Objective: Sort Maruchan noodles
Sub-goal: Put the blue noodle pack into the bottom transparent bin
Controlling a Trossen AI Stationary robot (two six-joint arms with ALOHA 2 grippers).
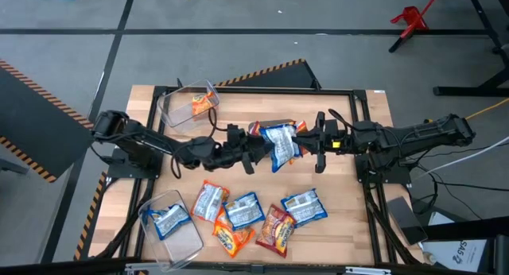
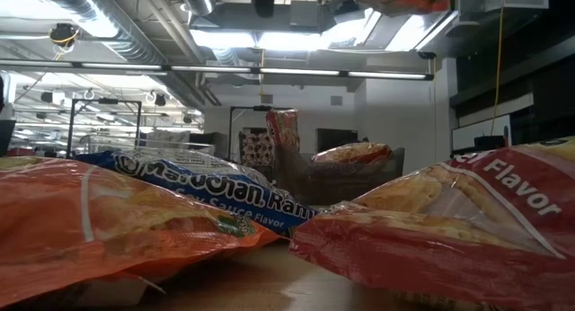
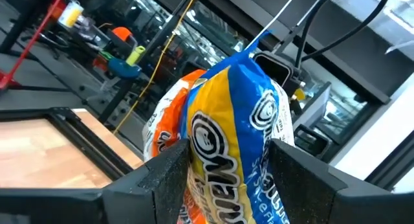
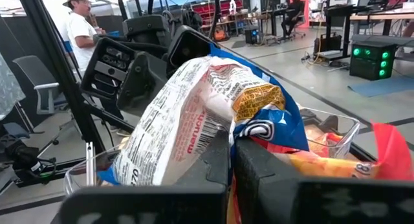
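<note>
A blue-and-white Maruchan packet [image 1: 280, 145] hangs over the middle of the table between my two grippers. My right gripper [image 1: 308, 140] reaches in from the table's right and is shut on it. My left gripper [image 1: 256, 153] comes from the left and stands open, one finger [image 3: 169, 179] on each side of the packet [image 3: 239, 133]. An orange packet [image 3: 169, 117] shows just behind the blue one; whether it is held too, I cannot tell. Several more packets [image 1: 254, 215] lie flat on the near part of the table. My right gripper pinches the blue-and-white packet's crinkled edge [image 4: 226, 123] between its two shut fingers, coming level from the table's right side. The packet is lifted clear of the table and bulges away from the fingers toward the left arm. My left gripper's fingers flank the packet; whether they touch it, I cannot tell.
A clear bin [image 1: 181, 110] at the far left holds an orange packet [image 1: 203, 102]. A second clear bin [image 1: 176, 234] at the near left holds a blue-and-white packet [image 1: 169, 219]. The low view is filled by orange [image 2: 99, 221], blue [image 2: 211, 190] and red [image 2: 449, 226] packets lying close by.
</note>
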